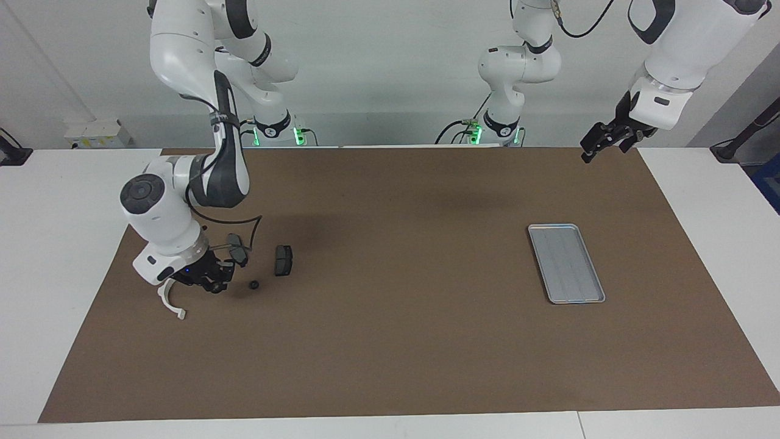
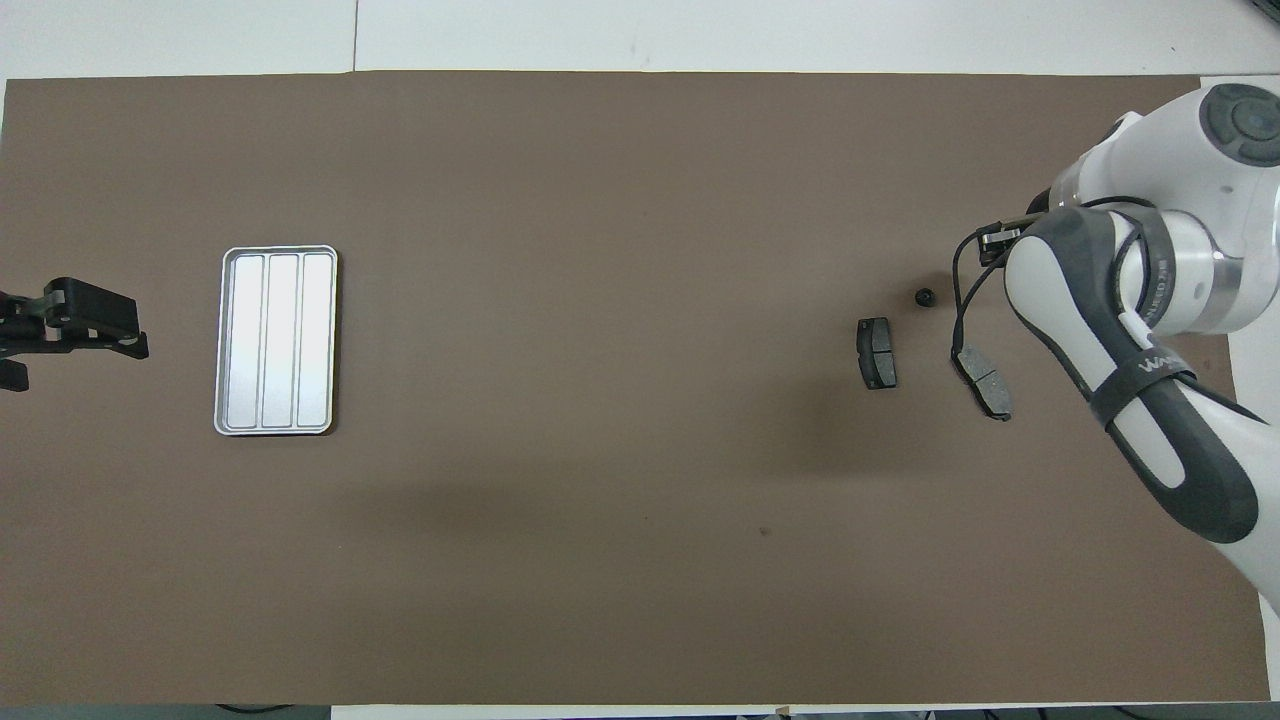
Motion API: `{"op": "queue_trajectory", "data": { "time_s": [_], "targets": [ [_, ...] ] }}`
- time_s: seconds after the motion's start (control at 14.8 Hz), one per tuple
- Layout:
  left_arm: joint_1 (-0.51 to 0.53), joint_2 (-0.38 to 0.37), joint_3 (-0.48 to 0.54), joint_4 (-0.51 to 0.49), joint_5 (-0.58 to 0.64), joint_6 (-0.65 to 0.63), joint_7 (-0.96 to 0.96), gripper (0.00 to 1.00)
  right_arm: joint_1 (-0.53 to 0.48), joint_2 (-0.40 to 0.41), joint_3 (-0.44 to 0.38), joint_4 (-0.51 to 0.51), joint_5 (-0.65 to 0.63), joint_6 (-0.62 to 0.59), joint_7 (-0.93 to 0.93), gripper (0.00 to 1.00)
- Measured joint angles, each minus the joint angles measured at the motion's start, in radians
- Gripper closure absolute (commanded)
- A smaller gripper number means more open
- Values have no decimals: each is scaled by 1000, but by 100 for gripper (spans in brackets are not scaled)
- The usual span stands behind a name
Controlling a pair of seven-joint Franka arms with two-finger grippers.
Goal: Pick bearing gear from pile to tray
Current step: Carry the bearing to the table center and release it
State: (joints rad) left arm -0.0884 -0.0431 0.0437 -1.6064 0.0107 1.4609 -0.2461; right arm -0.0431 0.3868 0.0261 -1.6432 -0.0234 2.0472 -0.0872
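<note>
Bearing gear [image 1: 254, 285], small, black and round, lies beside the right hand [image 1: 210, 281], well apart from the tray [image 1: 566, 263].
Facing view: taking the gear as landmark, the right hand sits low just beside it, toward the right arm's end, fingers' state unclear; the left hand [image 1: 600, 141] waits over the table edge, spread. Overhead view: the gear [image 2: 925, 296] lies just farther from the robots than the two brake-pad plates [image 2: 878, 353].

white bracket [image 1: 170, 302] partly under right claw [image 1: 214, 281]
</note>
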Motion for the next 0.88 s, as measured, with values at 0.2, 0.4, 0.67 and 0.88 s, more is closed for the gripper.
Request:
{"op": "queue_trajectory", "data": {
  "time_s": [0.2,0.4,0.67,0.88],
  "targets": [
    [0,0,0,0,0,0,0,0,15,-25,81,144,0,-155,156,100],
    [0,0,0,0,0,0,0,0,127,-21,103,192,0,-198,339,100],
    [0,0,0,0,0,0,0,0,323,6,106,186,-2,-198,541,100],
    [0,0,0,0,0,0,0,0,412,17,107,131,-3,-140,618,100]
  ]
}}
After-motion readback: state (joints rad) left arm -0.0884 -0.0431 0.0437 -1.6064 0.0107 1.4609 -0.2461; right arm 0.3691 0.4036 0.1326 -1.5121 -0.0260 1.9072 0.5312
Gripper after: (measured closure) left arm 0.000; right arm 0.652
